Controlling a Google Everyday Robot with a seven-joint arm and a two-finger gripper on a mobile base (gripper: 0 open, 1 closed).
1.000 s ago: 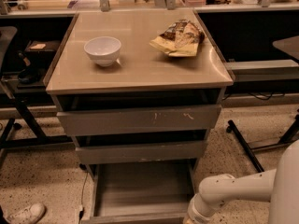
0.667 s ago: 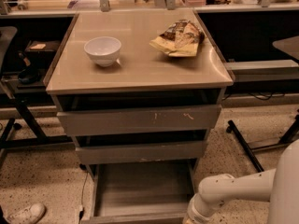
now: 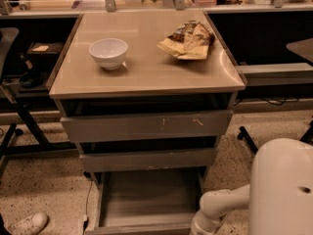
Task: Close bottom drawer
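count: one cabinet (image 3: 146, 80), three grey drawers in it, one white bowl (image 3: 108, 52) and one crumpled snack bag (image 3: 188, 39) on its top, one white arm (image 3: 230, 204), one pale shoe (image 3: 29, 223) on the floor at lower left.

bottom drawer (image 3: 142, 228): lowest of the three, standing open. it is drawn out of the cabinet toward the camera, so its flat front sits at the lower edge of view, well forward of the two fronts above. the front runs left to right, and the slide direction runs from the cabinet toward the camera. the tray (image 3: 146, 195) lies level and faces up.

appearance: plain grey metal, no handle on the front. the tray is a bare grey rectangle with low side walls and nothing in it.

middle drawer (image 3: 146, 159): plain front, dark gap above it. top drawer (image 3: 146, 126): larger front with pale scratch marks right of centre.

gripper: it lies past the lower edge of view, at the arm's end beside the bottom drawer's front right corner. it is shut; whether it holds anything thin cannot be told. the arm's last visible joint sits just right of the tray's right wall; contact with the drawer cannot be told.
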